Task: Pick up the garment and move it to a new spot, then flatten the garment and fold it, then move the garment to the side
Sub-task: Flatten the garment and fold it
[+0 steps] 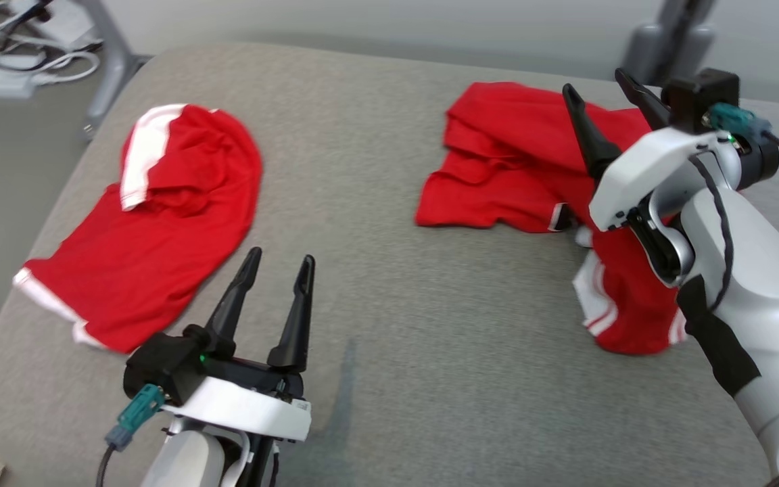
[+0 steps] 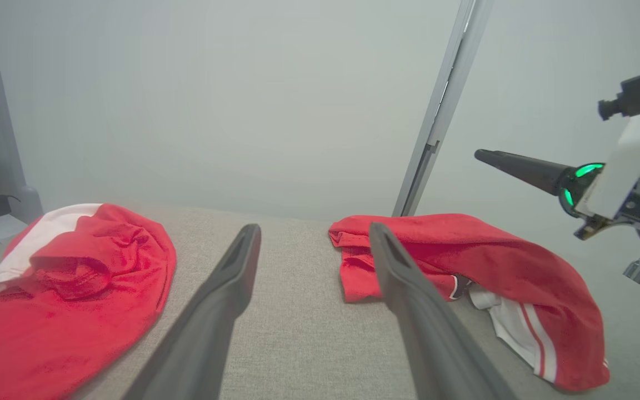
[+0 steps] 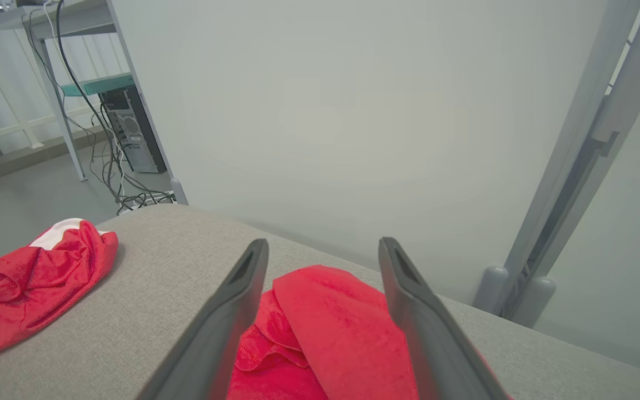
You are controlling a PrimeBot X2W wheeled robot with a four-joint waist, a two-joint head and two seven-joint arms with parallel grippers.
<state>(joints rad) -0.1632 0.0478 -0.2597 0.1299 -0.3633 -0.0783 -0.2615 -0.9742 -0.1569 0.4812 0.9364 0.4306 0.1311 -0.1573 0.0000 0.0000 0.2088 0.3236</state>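
On grey cushion (image 1: 389, 284), red garment (image 1: 498, 155), right gripper (image 1: 594, 81) spread above

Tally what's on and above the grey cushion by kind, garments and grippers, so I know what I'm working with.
Red garments with white trim: 2, the left garment and the right garment.
Grippers: 2, the left gripper and the right gripper, jaws open on both.
Total: 4.
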